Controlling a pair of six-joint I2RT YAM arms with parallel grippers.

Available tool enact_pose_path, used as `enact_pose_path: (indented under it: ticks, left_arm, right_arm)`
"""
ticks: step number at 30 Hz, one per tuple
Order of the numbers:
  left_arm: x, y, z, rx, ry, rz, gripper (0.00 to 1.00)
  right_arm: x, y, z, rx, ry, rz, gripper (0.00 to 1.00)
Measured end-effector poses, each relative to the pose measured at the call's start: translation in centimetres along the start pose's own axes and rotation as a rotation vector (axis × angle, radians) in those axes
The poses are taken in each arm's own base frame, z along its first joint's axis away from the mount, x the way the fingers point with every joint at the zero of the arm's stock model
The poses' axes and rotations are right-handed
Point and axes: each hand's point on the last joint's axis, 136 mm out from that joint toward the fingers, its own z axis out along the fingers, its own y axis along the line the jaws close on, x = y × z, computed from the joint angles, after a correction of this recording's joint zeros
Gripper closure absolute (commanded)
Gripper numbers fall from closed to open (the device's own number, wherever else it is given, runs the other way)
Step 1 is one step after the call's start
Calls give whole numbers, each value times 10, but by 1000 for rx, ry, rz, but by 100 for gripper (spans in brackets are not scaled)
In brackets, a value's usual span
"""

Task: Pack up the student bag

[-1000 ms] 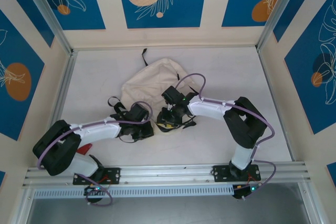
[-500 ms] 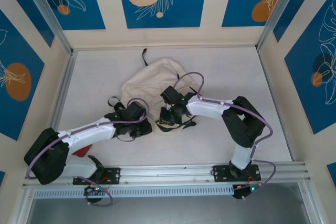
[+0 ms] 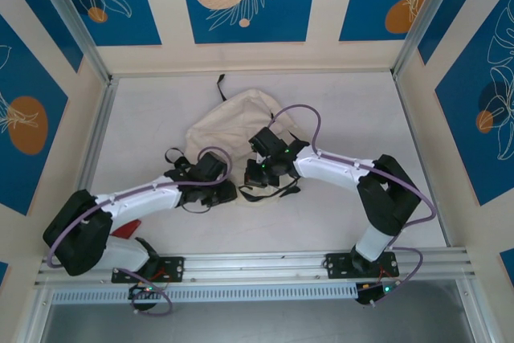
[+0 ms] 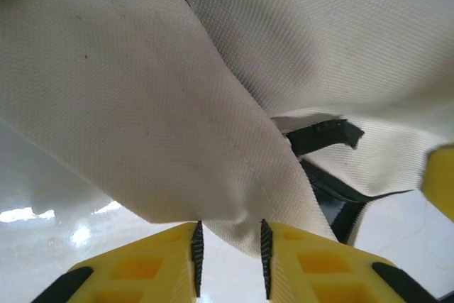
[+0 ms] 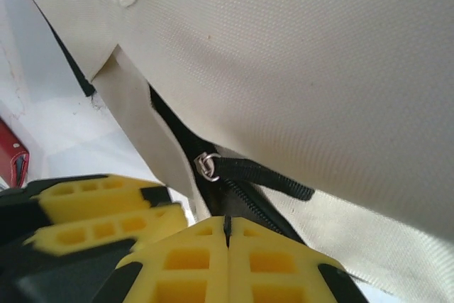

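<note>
The student bag [image 3: 229,126] is a cream fabric backpack with black straps, lying slumped mid-table. My left gripper [image 3: 225,193] sits at its near-left edge; in the left wrist view the left gripper [image 4: 228,235] has its jaws slightly apart, and a fold of the bag [image 4: 142,104] hangs at the fingertips without being pinched. My right gripper [image 3: 259,178] is at the bag's near edge. In the right wrist view the right gripper [image 5: 228,226] is shut, pads together, just below the black zipper. The metal slider [image 5: 207,166] and its black pull tab [image 5: 262,175] lie free above the tips.
Black straps [image 3: 178,165] trail off the bag's left side by the left arm. A red object [image 3: 128,228] lies under the left arm near its base and shows as a red object [image 5: 10,161] at that view's left edge. The left gripper's yellow fingers [image 5: 106,207] are close beside my right one.
My right gripper has shut at the zipper and its arm has shifted. My left gripper's jaws have parted, and it has risen slightly at the bag's edge.
</note>
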Motion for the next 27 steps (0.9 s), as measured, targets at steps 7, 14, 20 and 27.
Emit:
enact_pose_path:
  ticks: [7,14,20,27]
  left_arm:
    - [1,5,14,-23,16,1,82]
    - [0,7,22,-32,22,-1,84]
    - [0,7,25,-27,19,-1,88]
    - [-1,8,31,-26,18,0,94]
  right_arm:
    - [9,-10,0,24,22,42,64]
    - [7,-17,10,86,22,65,50]
    - [4,-26,29,158,33,18,49]
    - [2,-23,38,143,43,-21,48]
